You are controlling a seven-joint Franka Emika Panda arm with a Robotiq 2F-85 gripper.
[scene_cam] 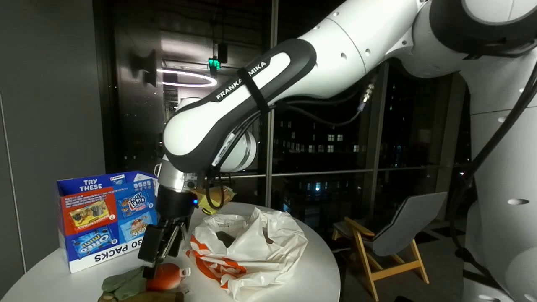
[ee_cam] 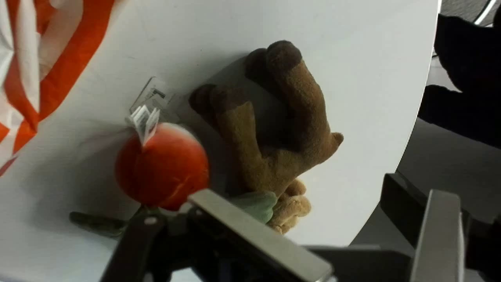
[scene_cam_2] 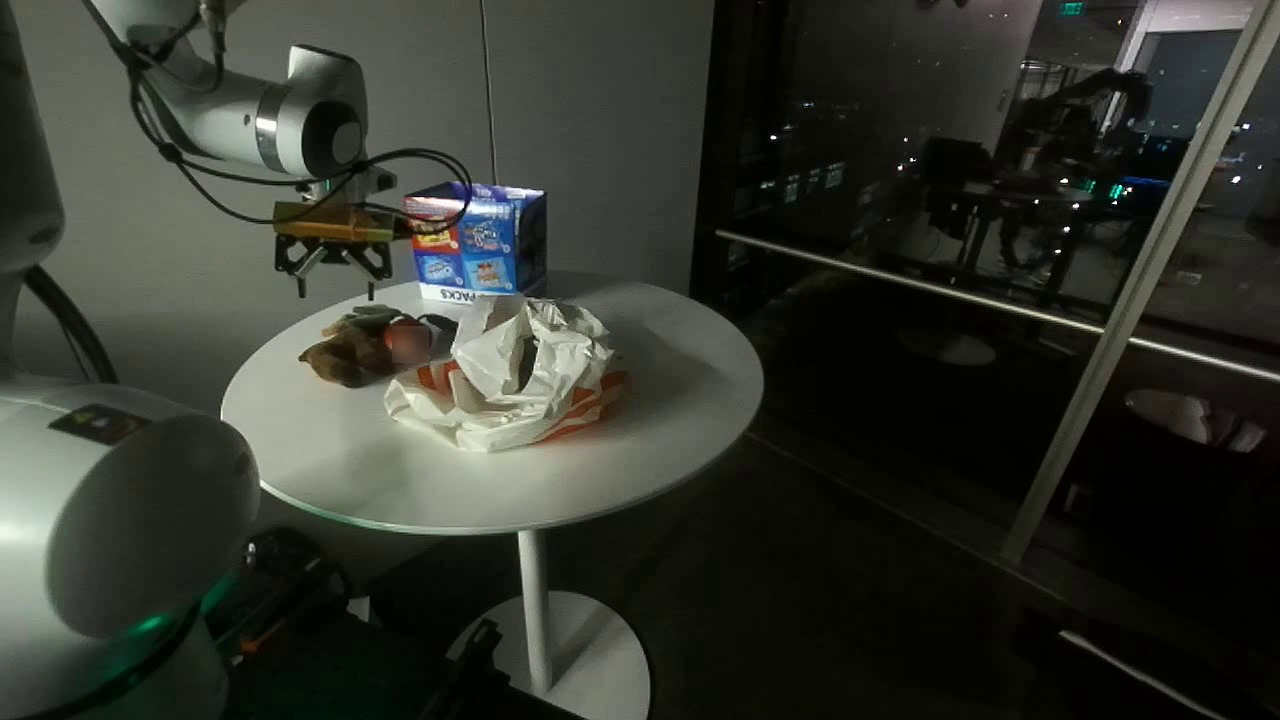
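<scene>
Tool [scene_cam_2: 336,288]: jaws spread wide, raised above surface [scene_cam_2: 690,385]. Closest: red round plush toy [ee_cam: 164,164], brown plush toy [ee_cam: 280,168] just beside it, both on surface. White plastic bag [scene_cam_2: 560,360]: right of toys. Snack carton [scene_cam_2: 500,240]: far side.

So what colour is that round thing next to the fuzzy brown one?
The round thing is orange-red, whitish at the edge near its tag; wrist view shows it best.

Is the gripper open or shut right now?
Open. The gripper has its fingers spread well apart in the wrist view, with nothing held between them.
</scene>
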